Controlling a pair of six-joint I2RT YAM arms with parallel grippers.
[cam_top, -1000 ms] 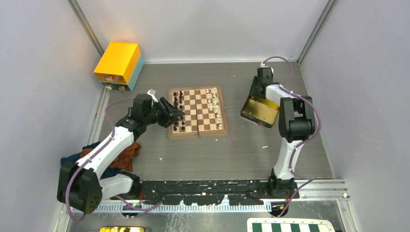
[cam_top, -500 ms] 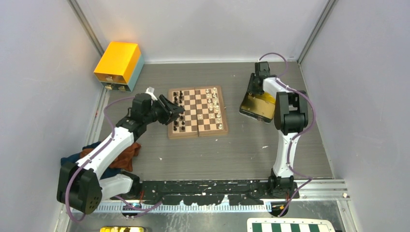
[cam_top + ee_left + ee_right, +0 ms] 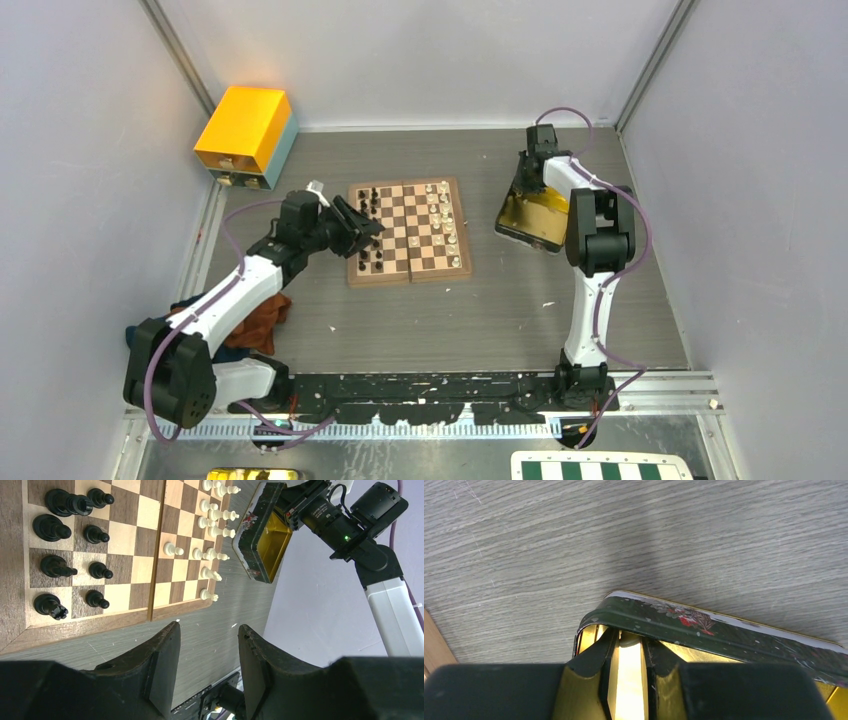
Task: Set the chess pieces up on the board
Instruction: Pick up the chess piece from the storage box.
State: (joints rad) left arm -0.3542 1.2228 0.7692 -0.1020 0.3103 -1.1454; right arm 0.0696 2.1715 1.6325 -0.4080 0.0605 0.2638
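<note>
The wooden board [image 3: 410, 262] lies mid-table with black chess pieces [image 3: 368, 215] along its left side and cream-white ones [image 3: 445, 215] along its right. The left wrist view shows the black pieces [image 3: 55, 527] and white pieces [image 3: 210, 517] standing in rows. My left gripper [image 3: 370, 228] hovers at the board's left edge, open and empty [image 3: 209, 627]. My right gripper [image 3: 524, 185] reaches down into the far corner of the gold tin [image 3: 535, 225]. Its jaws [image 3: 630, 637] stand a narrow gap apart. A small pale rounded shape sits at the tips; piece or reflection, I cannot tell.
A yellow-orange box [image 3: 245, 135] stands at the back left. A rust and blue cloth [image 3: 255, 320] lies under the left arm. A green-and-white checkered board [image 3: 600, 468] pokes in at the bottom edge. The tin's dark painted rim [image 3: 704, 625] rises just beyond my right fingers.
The right gripper has reached further into the tin's far end and its jaws have narrowed a lot. The left arm has barely shifted.
</note>
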